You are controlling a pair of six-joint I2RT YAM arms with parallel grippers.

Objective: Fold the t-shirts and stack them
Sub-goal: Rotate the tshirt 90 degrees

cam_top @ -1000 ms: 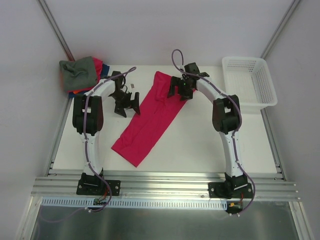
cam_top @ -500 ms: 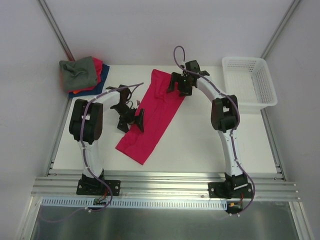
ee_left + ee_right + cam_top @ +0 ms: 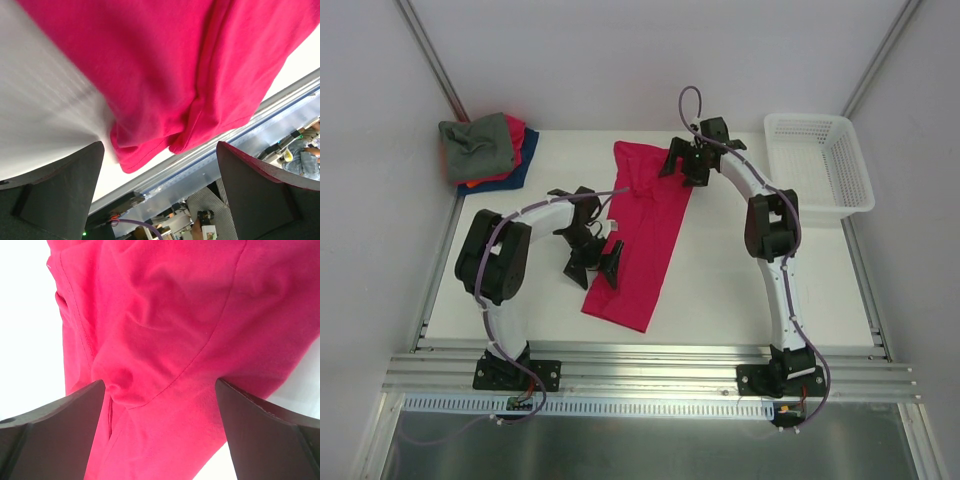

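A crimson-red t-shirt [image 3: 645,225] lies folded into a long strip down the middle of the white table. My left gripper [image 3: 597,265] is open at the strip's left edge near its lower end; the left wrist view shows the shirt's near hem corner [image 3: 165,100] just ahead of the open jaws. My right gripper [image 3: 686,165] is open over the strip's far right end; the right wrist view shows wrinkled red cloth [image 3: 165,340] between the jaws, not gripped. A grey-green shirt [image 3: 477,146] tops a pile with red and dark blue cloth [image 3: 516,172] at the far left corner.
A white lattice basket [image 3: 818,165] stands at the far right. Metal rails [image 3: 650,365] run along the table's near edge, and white walls close in the sides and back.
The red shirt has swung from a diagonal lie to nearly straight up and down. My left gripper moved right and nearer along its lower left edge. My right gripper shifted slightly farther.
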